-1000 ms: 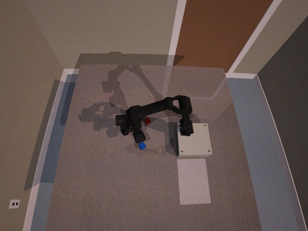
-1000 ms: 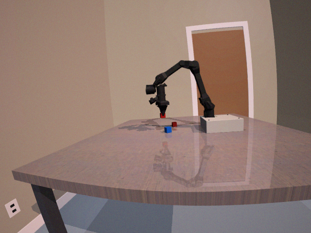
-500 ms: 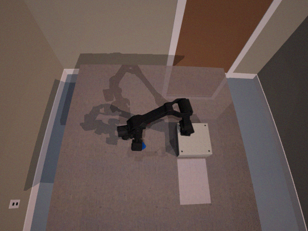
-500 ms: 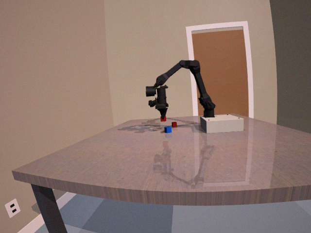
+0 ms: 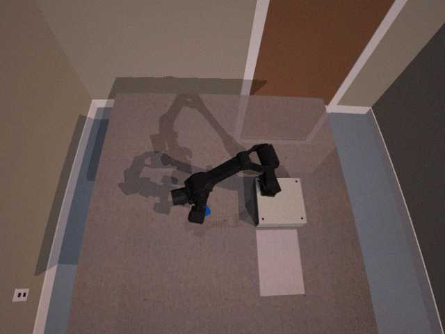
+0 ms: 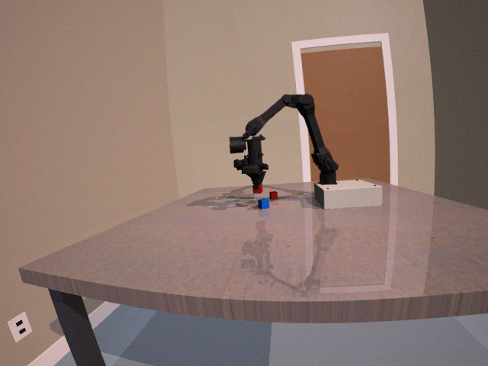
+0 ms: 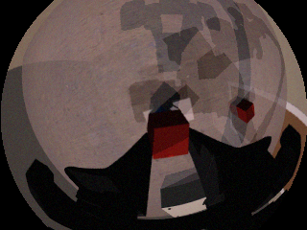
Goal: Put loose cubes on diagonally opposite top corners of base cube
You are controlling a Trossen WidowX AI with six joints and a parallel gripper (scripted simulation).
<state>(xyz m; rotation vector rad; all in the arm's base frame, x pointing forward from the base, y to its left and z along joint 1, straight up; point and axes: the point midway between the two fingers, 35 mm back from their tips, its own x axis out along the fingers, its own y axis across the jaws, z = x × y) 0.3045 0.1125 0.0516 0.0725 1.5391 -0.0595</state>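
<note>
Top: can see part of blue cube (image 5: 207, 211) (image 6: 263, 203) (image 7: 160, 110), prob. fixed base, by gripper (image 5: 197, 215) (image 6: 257, 186) (image 7: 168, 133); can't see grip.

Ext.: holding red cube (image 6: 258, 190) (image 7: 171, 141) above table (image 6: 165, 252) (image 5: 161, 273) (image 7: 96, 77), prob. for clearance; leaving other red cube (image 6: 273, 195) (image 7: 246, 111) near base, prob. for opp. corner.

Wrist: gripping held cube's sides, fingers partly open, prob. to keep underside free for level placing; should check corner offset b4 lowering.

Beige plaster walls (image 5: 154, 43) (image 6: 228, 78) flank a brown door (image 5: 309, 46) (image 6: 346, 113) framed in white; blue tiled flooring (image 5: 345, 154) (image 6: 204, 335) surrounds a glossy brownish table (image 5: 179, 280) (image 6: 197, 255)
</note>
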